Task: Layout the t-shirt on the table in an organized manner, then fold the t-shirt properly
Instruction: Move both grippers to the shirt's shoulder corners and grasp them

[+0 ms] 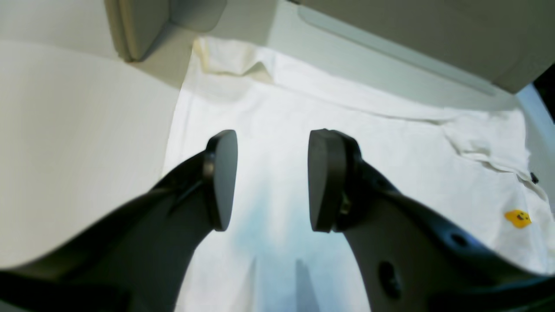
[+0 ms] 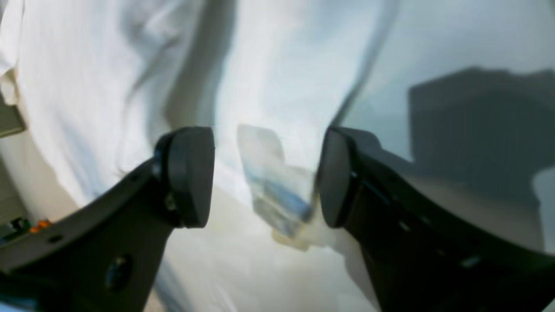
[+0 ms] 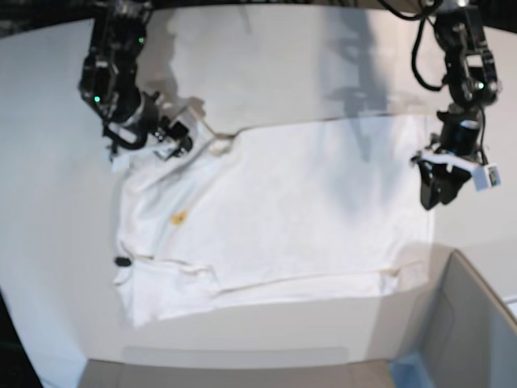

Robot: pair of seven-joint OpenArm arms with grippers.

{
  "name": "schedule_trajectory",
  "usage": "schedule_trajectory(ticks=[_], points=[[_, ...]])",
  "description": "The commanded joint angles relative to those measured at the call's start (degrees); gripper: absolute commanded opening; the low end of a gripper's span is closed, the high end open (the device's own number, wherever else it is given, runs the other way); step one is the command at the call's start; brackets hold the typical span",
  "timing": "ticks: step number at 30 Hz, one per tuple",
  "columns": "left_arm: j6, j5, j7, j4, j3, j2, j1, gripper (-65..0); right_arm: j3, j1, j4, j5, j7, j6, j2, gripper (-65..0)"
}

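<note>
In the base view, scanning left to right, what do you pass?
Right arm's black claw → small yellow print on the white cloth t-shirt → left arm's black claw → grey box corner.

Grey box corner [image 3: 477, 323] at lower right; dark surround beyond.

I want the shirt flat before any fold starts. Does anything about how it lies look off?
Mostly flat, but the t-shirt is not tidy at its left end in the base view: cloth is bunched and wrinkled under the right gripper, and the near left corner is creased and doubled over. The left gripper hangs open over the smoother opposite edge.
</note>
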Motion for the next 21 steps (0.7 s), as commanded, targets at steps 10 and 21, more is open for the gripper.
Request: schedule_trajectory(ticks=[10, 21], points=[[-0.18, -0.52, -1.31, 0.81, -0.53, -0.75, -0.18, -39.5, -3.33, 2.92, -4.26, -3.08, -0.95, -0.86, 0.40, -29.1], [-0.18, -0.70, -1.31, 0.90, -0.35, -0.75, -0.18, -39.7, -4.47, 2.75, -4.53, -3.08, -1.04, -0.51, 0.58, -60.4]])
